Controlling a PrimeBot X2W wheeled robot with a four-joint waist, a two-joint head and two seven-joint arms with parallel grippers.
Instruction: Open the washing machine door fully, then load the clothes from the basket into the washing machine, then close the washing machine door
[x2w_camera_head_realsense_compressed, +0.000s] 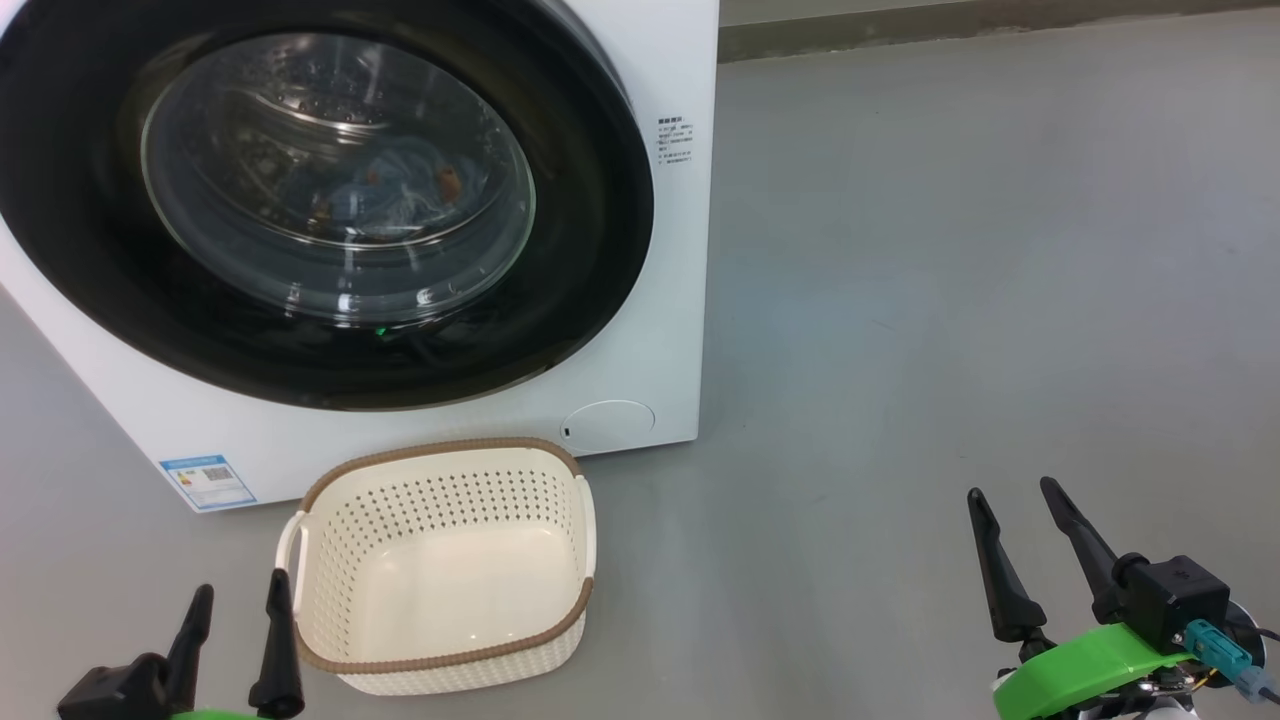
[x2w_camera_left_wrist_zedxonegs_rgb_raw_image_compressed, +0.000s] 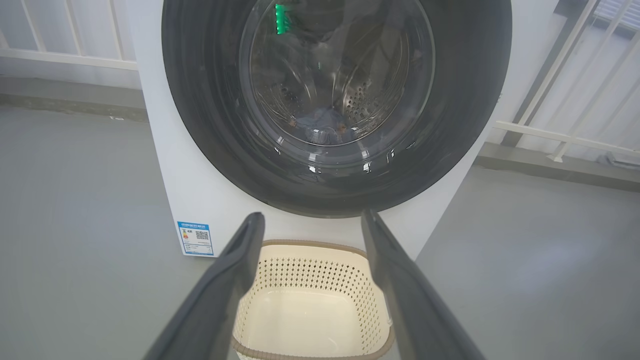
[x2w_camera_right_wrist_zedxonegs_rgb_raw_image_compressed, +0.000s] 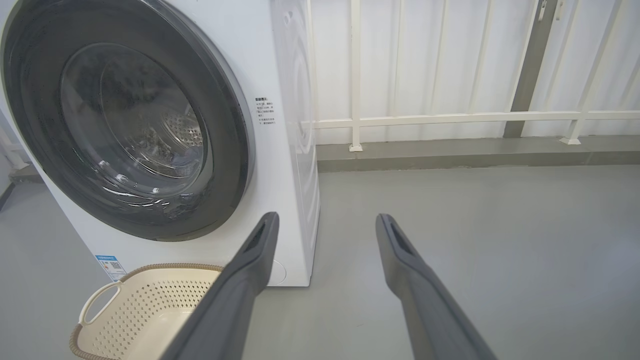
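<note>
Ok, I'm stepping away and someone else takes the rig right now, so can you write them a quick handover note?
Left end effector: open, empty, near the basket's left corner.
Right end effector: open, empty, over the floor at right.
Basket: empty, on the floor before the washing machine.
Clothes: in the drum, visible through the washing machine door, which looks shut.
Done: loading and closing, it seems.
Left: nothing apparent; perhaps confirm the door has caught.
</note>
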